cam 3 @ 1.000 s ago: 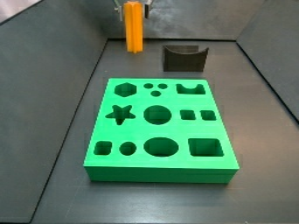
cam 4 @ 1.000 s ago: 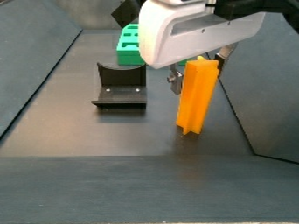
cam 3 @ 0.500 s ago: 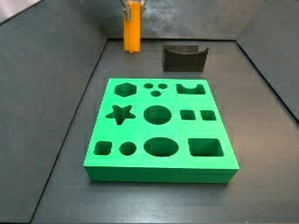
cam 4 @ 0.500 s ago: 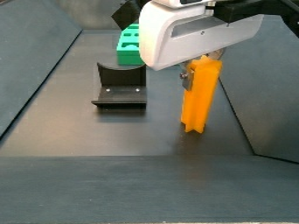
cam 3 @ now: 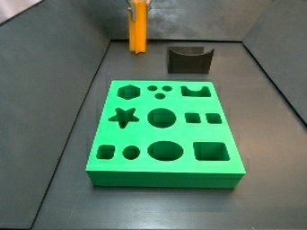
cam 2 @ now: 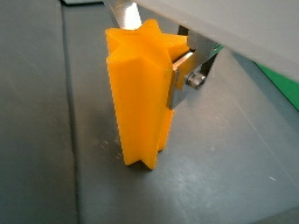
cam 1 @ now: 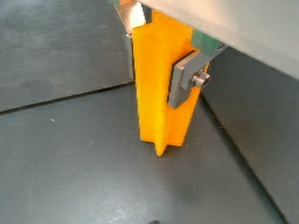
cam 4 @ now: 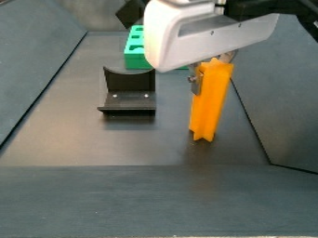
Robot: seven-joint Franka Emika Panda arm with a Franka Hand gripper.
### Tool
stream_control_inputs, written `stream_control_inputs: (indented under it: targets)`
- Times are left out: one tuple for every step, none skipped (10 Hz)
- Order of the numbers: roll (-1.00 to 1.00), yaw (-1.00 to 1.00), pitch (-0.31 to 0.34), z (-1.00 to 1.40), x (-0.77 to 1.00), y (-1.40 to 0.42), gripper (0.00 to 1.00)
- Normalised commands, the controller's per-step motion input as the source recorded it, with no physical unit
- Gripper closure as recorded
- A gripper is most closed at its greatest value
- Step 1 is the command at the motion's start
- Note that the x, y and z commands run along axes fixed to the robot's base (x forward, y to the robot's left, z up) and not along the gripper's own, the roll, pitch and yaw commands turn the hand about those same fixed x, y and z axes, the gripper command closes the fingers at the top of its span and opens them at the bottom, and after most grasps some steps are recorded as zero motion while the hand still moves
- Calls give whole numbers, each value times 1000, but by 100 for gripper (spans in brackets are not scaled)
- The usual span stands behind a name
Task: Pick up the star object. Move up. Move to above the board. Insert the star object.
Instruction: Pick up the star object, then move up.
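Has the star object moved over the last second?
Barely. In a side view the star object, held in the gripper, stands upright about as far right of the fixture as before; any shift is slight, with no clear direction.

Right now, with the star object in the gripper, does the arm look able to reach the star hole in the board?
Probably yes. The gripper holds the star object upright at the far end. The board lies open, its star hole uncovered; only the fixture stands nearby, off to the side.
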Motion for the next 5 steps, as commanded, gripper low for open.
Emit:
stream_control_inputs:
  targets:
    - [0, 0, 0, 0, 0, 0, 100]
    - [0, 0, 0, 0, 0, 0, 100]
    - [0, 0, 0, 0, 0, 0, 100]
    - [0, 0, 0, 0, 0, 0, 100]
    - [0, 0, 0, 833, 0, 0, 100]
